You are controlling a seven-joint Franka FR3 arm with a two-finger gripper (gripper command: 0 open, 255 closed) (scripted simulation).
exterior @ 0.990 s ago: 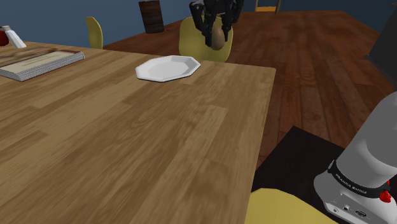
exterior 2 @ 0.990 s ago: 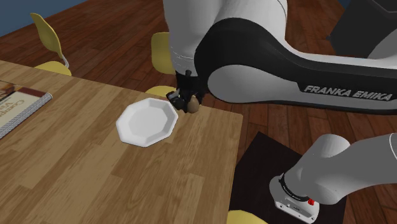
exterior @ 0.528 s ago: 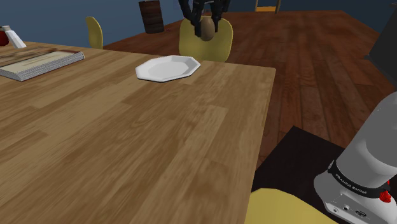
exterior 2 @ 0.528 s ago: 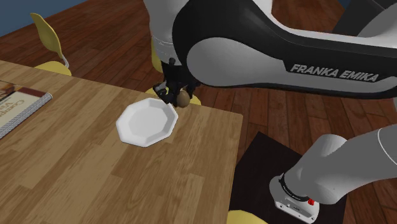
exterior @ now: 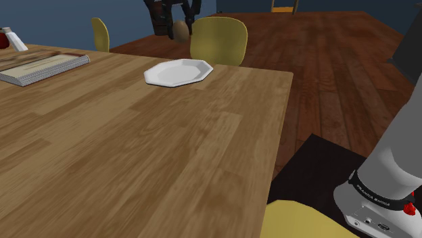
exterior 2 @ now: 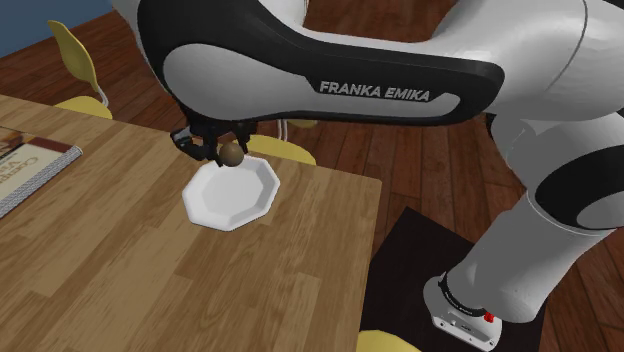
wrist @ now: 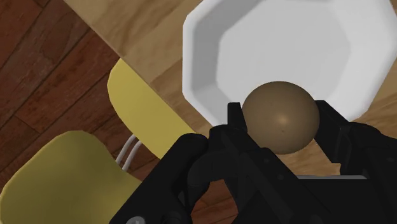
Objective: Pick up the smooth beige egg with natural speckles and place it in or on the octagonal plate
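Above the rim of the white octagonal plate [exterior 2: 226, 202], clear of it: black two-finger gripper [exterior 2: 228, 151] clasps smooth brown-beige egg [wrist: 281, 116]. Centre over plate's flat middle, descend low, release gently; egg likely rolls readily.

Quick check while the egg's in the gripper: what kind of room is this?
Most likely a home dining area: a wooden table with yellow chairs at its edge, a white octagonal plate on it, and dark plank flooring around.
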